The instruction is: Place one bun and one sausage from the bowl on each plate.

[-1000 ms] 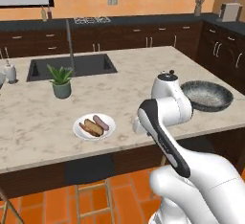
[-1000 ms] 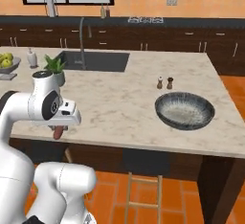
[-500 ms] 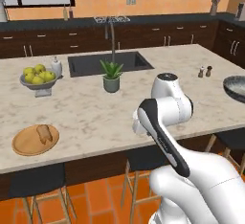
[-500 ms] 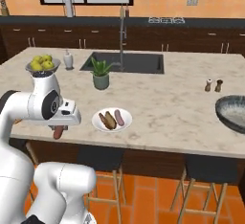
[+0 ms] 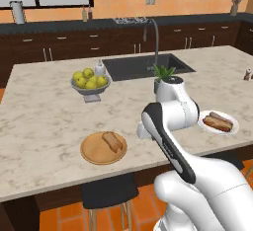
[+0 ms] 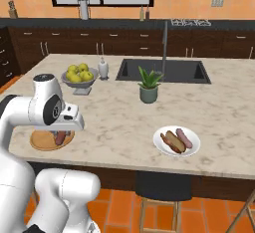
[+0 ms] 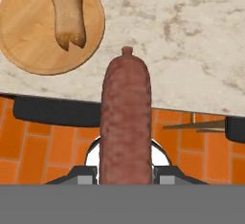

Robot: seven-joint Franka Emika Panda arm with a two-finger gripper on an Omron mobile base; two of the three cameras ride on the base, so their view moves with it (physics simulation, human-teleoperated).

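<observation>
Wood plate [image 5: 94, 152]: left on the counter, carrying 1 bun [image 5: 113, 140], no sausage yet.
My gripper [image 7: 125, 173]: clenched on the dark sausage [image 7: 125, 117], held out past the counter edge.
White plate [image 5: 233, 127]: right, already holding 1 bun and 1 sausage.
Step in hand: I judge I should carry the sausage over the wood plate, beside the bun, and lower before releasing.
Views: hand view shows the grasp; right base view shows the pink sausage [image 6: 184, 138].

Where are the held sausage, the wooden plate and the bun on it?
sausage [image 7: 125, 122], hand view, middle of its dark red-brown body, in the pincer.
wooden plate [image 5: 94, 152], left base view, bare wood left of the bun.
bun [image 7: 68, 15], hand view, centre of its crust.
</observation>
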